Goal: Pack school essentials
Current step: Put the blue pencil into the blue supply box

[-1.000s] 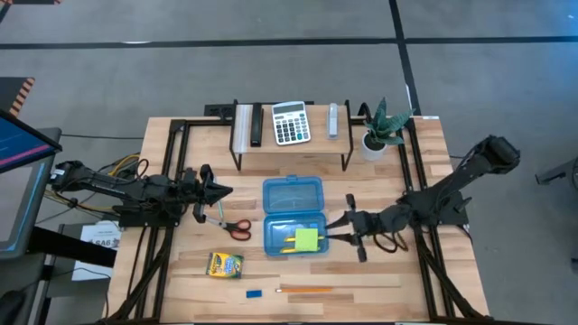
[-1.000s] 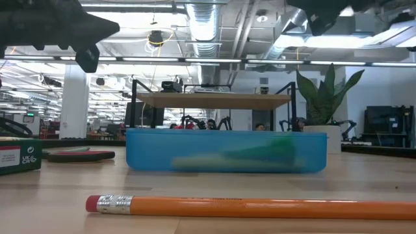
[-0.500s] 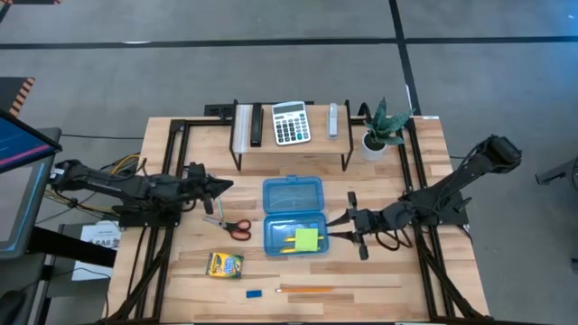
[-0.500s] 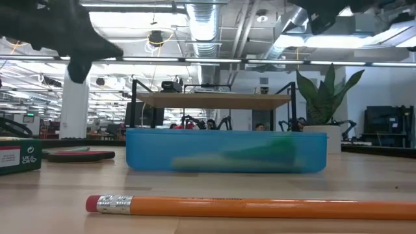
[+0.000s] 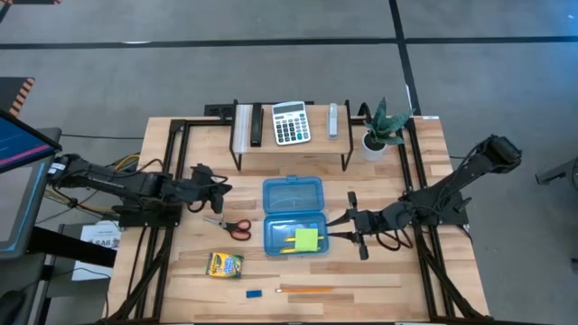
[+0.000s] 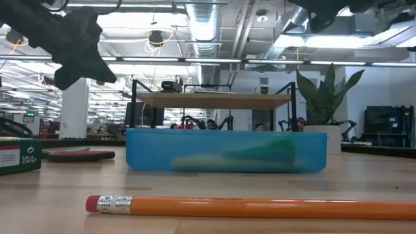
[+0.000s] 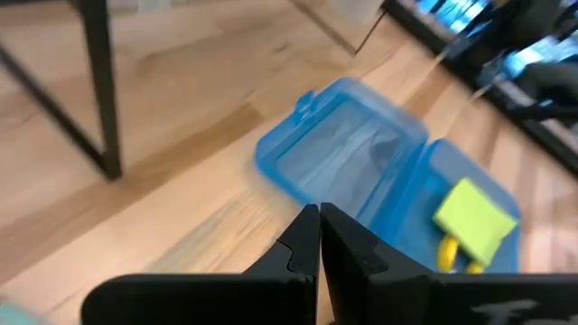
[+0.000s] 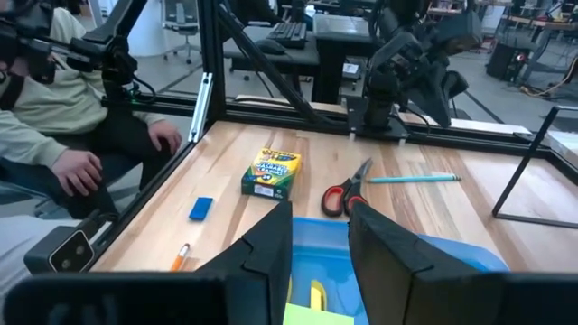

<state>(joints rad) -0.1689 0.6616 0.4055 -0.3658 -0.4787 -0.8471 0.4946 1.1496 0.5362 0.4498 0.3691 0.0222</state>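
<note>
High view: left pincer, clenched and empty, hangs just above scissors lying flat on the surface.
Low view: pencil, stiff and light; best pinched mid-shaft.
Right wrist view: right pincer, fingers parted and empty, sits beside the case.

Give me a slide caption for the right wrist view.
Open right end effector above blue case; scissors, crayon box, eraser beyond.

two dark jointed arms, black cabling
</note>
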